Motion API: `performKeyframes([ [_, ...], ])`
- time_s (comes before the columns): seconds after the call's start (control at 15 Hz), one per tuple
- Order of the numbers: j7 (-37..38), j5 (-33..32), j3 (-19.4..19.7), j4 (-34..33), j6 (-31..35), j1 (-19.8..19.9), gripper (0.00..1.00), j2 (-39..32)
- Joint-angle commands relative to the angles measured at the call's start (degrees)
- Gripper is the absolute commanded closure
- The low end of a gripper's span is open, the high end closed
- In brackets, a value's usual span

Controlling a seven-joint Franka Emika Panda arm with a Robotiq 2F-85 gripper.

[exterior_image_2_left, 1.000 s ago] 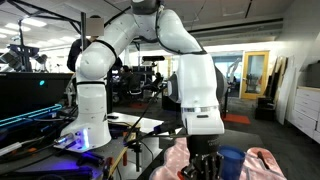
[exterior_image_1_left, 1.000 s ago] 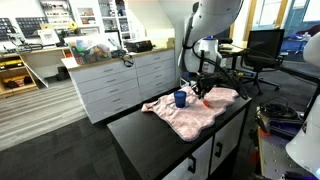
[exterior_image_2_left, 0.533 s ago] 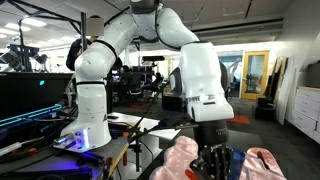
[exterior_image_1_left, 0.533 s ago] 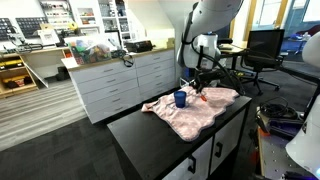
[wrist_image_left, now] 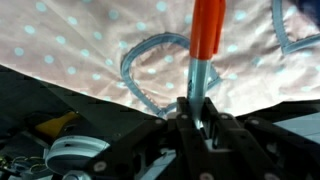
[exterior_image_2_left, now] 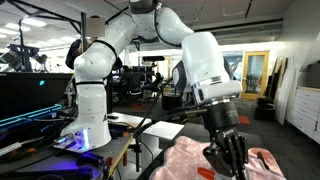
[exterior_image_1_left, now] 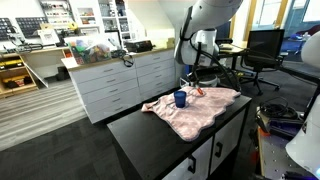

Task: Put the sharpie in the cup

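My gripper (wrist_image_left: pixel 196 112) is shut on the sharpie (wrist_image_left: pixel 206 28), whose red part points away from the jaws and whose grey part sits between them. In an exterior view the gripper (exterior_image_1_left: pixel 191 84) hangs just above and beside the small dark-blue cup (exterior_image_1_left: pixel 180 98), which stands on the pink cloth (exterior_image_1_left: pixel 200 112). The reddish sharpie (exterior_image_1_left: pixel 198 91) slants below the fingers. In the other exterior view the gripper (exterior_image_2_left: pixel 228 160) is tilted over the cloth (exterior_image_2_left: pixel 185 158) and hides the cup; the sharpie's red tip (exterior_image_2_left: pixel 205 173) shows low beside it.
The pink dotted cloth (wrist_image_left: pixel 90 45) covers the far part of a black countertop (exterior_image_1_left: pixel 150 135). White drawers (exterior_image_1_left: pixel 120 85) stand behind the counter, office chairs and desks beyond. The robot's white base (exterior_image_2_left: pixel 88 110) stands on a cluttered table.
The gripper has risen off the cloth with the sharpie in it and shifted sideways toward the cup, tilting as it went. The cup and cloth have not moved.
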State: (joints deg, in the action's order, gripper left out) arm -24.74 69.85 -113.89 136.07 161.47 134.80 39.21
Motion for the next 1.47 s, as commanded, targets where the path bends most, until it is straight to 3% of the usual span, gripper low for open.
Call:
performKeyframes([
  [0.0,0.5,1.7,2.5,0.5,4.0,-3.4,0.96,-1.9],
  [0.93,-0.8,16.0,2.3,-2.6,19.9,-9.3,0.96,-3.6],
  [1.4,-5.6,22.8,0.1,-4.1,20.9,-13.9,0.96,-3.2],
])
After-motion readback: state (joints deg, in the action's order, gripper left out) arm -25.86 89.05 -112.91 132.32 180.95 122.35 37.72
